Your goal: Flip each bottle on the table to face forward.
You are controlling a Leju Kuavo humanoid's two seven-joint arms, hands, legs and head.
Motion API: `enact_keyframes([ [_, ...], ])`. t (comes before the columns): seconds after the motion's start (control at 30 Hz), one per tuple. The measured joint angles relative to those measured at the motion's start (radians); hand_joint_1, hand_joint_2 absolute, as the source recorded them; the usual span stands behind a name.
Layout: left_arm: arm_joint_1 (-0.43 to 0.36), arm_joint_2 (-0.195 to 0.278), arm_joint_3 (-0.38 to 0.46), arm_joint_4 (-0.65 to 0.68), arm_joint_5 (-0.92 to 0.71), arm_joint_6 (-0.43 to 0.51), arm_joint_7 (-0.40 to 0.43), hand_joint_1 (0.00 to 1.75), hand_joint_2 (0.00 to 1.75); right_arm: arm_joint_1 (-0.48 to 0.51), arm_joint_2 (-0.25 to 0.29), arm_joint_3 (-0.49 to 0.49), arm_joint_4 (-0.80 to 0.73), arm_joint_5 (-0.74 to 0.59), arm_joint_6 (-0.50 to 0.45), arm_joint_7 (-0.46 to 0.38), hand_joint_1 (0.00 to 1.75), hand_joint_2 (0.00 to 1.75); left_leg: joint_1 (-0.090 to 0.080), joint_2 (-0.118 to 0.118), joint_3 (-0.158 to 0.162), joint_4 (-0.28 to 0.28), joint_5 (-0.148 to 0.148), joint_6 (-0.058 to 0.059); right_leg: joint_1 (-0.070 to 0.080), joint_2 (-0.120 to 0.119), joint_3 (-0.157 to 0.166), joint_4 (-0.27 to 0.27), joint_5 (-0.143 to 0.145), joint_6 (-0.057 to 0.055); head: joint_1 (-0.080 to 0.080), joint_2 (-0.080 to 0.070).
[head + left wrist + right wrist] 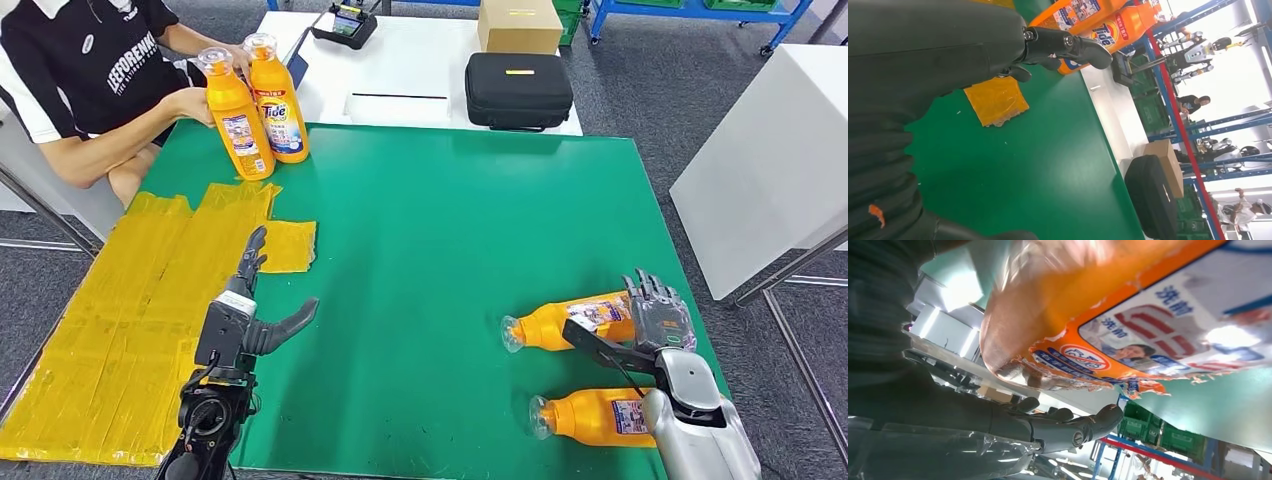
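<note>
Head view: the right hand (655, 315) reaches over the farther of two lying bottles (570, 322) near the green surface (450, 230)'s right edge, fingers (650, 292) spread, apparently not yet clamped. The left hand (255, 300) hovers empty, fingers apart. A sound flip needs a firm wrap around the body before rolling the label up.
</note>
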Motion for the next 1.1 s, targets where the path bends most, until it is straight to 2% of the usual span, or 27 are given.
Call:
enact_keyframes([
  [0.33,-0.001,-0.001,0.000,0.005,0.000,0.000,0.000,0.00,1.75,-0.016,0.000,0.000,0.029,0.000,0.000,0.000,0.00,1.75,0.000,0.000,0.005,0.000,0.000,0.000,0.000,0.000,0.005,0.000,0.000,0.000,0.000,0.000],
  [0.37,-0.001,-0.001,0.000,0.005,0.000,0.000,0.000,0.00,1.75,-0.017,0.000,0.000,0.030,0.000,0.000,0.000,0.07,1.75,0.000,0.000,0.006,0.000,0.000,0.000,0.000,0.000,0.006,0.000,0.000,0.000,0.000,0.000],
  [0.4,-0.001,-0.001,0.000,0.005,0.000,0.000,0.000,0.00,1.75,-0.017,0.000,0.000,0.032,0.000,0.000,0.000,0.41,1.75,0.000,0.000,0.006,0.000,0.000,0.000,0.000,0.000,0.006,0.000,0.000,0.000,0.000,0.000],
  [0.47,-0.001,-0.001,0.000,0.006,0.000,0.000,0.000,0.00,1.75,-0.019,0.000,0.000,0.037,-0.001,0.000,0.000,1.27,1.75,0.000,0.000,0.007,0.000,0.000,0.000,0.000,0.000,0.007,0.000,0.000,0.000,0.000,0.000],
  [0.5,-0.001,-0.002,0.000,0.006,0.000,0.000,0.000,0.00,1.75,-0.021,0.000,0.000,0.042,-0.001,0.000,0.000,1.64,1.75,0.000,0.000,0.007,0.000,0.000,0.000,0.000,0.000,0.007,0.000,0.000,0.000,0.000,0.000],
  [0.53,-0.002,-0.002,0.000,0.007,0.001,0.000,0.001,0.00,1.75,-0.022,0.000,0.000,0.050,-0.001,0.000,0.000,1.74,1.75,0.000,0.000,0.007,0.000,0.000,0.000,0.000,0.000,0.007,0.000,0.000,0.000,0.000,0.000],
  [0.8,-0.021,-0.007,0.001,0.017,0.004,-0.002,0.003,0.00,1.75,-0.065,-0.010,0.000,0.124,-0.032,0.014,-0.006,1.75,1.75,0.000,0.000,0.008,0.000,0.001,0.001,0.000,0.000,0.008,0.000,0.000,0.000,0.000,0.000],
  [0.97,-0.037,-0.009,0.001,0.027,0.013,-0.004,0.002,0.00,1.75,-0.069,-0.021,0.000,0.134,-0.090,0.101,-0.006,1.75,1.75,0.000,0.000,0.010,0.000,0.000,0.002,0.000,0.000,0.006,-0.001,-0.001,0.001,0.000,0.000],
  [1.1,-0.047,-0.009,0.001,0.037,0.021,-0.002,-0.002,0.00,1.75,-0.063,-0.025,0.000,0.131,-0.113,0.116,-0.006,1.75,1.75,0.000,-0.001,0.015,0.000,-0.004,0.003,0.000,0.000,0.006,-0.002,-0.004,0.003,0.000,0.000],
])
